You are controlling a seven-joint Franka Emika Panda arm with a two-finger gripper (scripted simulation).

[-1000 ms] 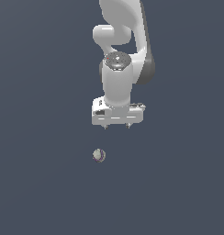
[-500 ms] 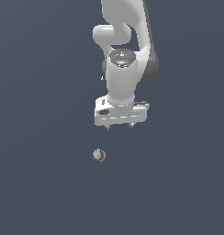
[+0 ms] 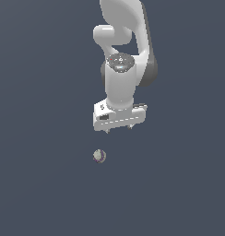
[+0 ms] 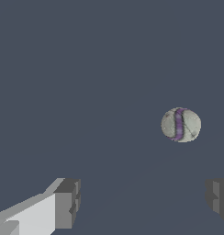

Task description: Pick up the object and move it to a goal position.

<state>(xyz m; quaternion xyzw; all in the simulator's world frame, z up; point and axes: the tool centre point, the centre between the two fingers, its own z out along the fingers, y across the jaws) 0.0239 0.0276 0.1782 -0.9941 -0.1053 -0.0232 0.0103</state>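
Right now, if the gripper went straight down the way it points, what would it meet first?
Probably the bare grey floor. The open gripper points down, and the small ball sits off its line; in the wrist view it lies beyond the fingers, not between them. Depth is unclear.

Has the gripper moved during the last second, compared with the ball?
Yes, slightly. In the exterior view the gripper has shifted toward the view's left and a little down, nearer the ball, which lies in the same spot.
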